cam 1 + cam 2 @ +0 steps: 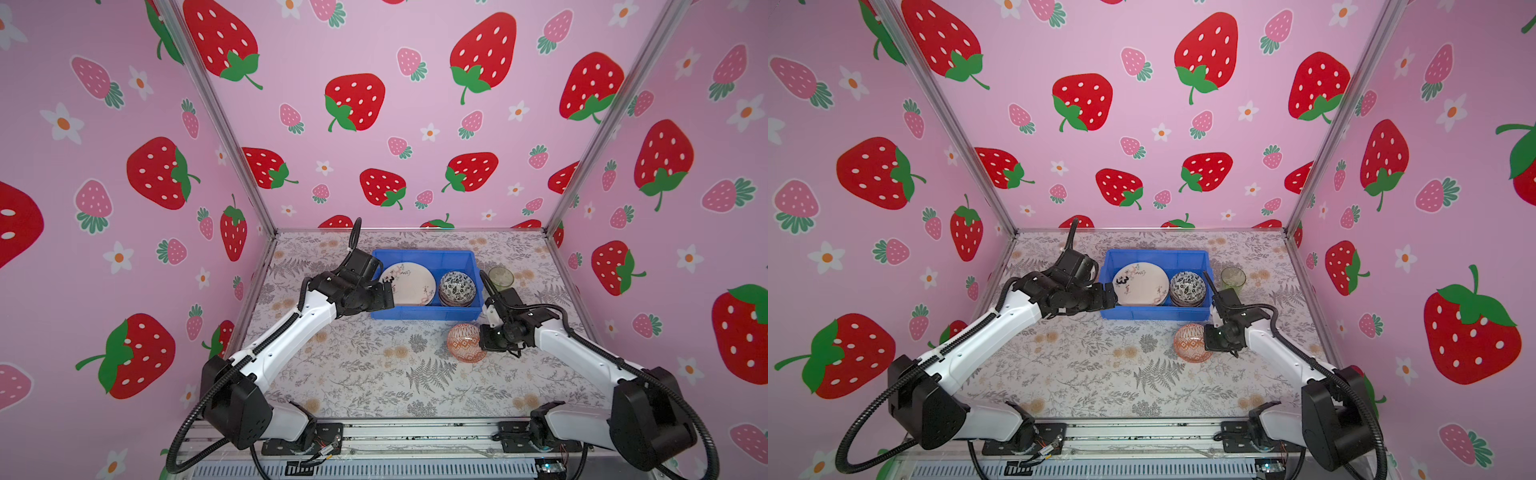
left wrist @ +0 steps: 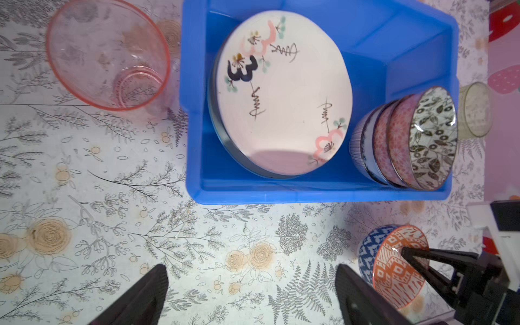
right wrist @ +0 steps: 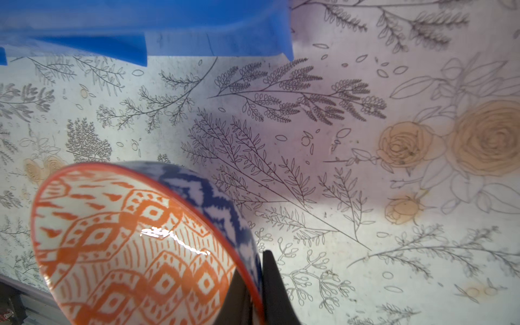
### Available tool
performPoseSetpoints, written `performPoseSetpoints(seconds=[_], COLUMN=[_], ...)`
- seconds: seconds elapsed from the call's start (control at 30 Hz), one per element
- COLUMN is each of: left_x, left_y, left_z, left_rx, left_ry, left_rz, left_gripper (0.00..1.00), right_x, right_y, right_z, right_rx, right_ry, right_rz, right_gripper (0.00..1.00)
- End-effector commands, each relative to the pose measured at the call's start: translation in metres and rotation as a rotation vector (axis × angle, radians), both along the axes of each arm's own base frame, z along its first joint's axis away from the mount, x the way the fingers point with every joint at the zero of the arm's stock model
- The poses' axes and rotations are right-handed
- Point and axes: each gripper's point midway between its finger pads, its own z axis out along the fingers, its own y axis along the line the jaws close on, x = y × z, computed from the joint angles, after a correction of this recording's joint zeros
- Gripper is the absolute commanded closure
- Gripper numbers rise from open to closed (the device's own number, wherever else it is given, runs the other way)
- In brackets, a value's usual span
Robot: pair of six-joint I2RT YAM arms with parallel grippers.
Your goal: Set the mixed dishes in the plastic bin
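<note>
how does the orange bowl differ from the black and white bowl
Place: the orange bowl is outside the blue bin, in front of it; the black and white bowl is inside, topping a stack of bowls. Pose: the orange bowl is tilted, rim pinched by the right gripper; the black and white bowl sits upright. Pattern: the orange bowl shows diamonds; the black and white bowl, leaves. Both are small patterned bowls.
</note>
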Motion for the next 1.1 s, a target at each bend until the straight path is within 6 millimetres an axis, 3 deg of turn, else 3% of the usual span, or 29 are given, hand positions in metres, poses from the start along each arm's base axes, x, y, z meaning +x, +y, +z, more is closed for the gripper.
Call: performPoseSetpoints(seconds=[0.0, 0.2, 0.47, 0.7, 1.07], left_x=[-0.001, -0.014, -0.026, -0.035, -0.036], left_y=[-0.027, -0.078, -0.130, -0.152, -0.172], left_z=[0.010, -0.003, -0.012, -0.026, -0.032], left_rx=[-0.031, -0.037, -0.041, -0.033, -0.031], left_ry=[0.000, 0.049, 0.082, 0.131, 0.154], left_rz=[-0.032, -0.105, -0.216, -0.272, -0.335], left_gripper=[0.05, 0.06, 0.05, 0.01, 0.01], right_x=[-0.002, -0.005, 0.002, 0.013, 0.019], right_y=[0.001, 0.003, 0.008, 0.013, 0.016], right_z=[0.016, 0.029, 0.046, 0.060, 0.067], right_rx=[0.022, 0.047, 0.071, 0.085, 0.089], right_ry=[-0.025, -0.041, -0.074, -0.108, -0.126], right_rz=[-0.004, -0.002, 0.009, 0.015, 0.019], right_gripper=[0.93, 0.94, 0.96, 0.96, 0.96])
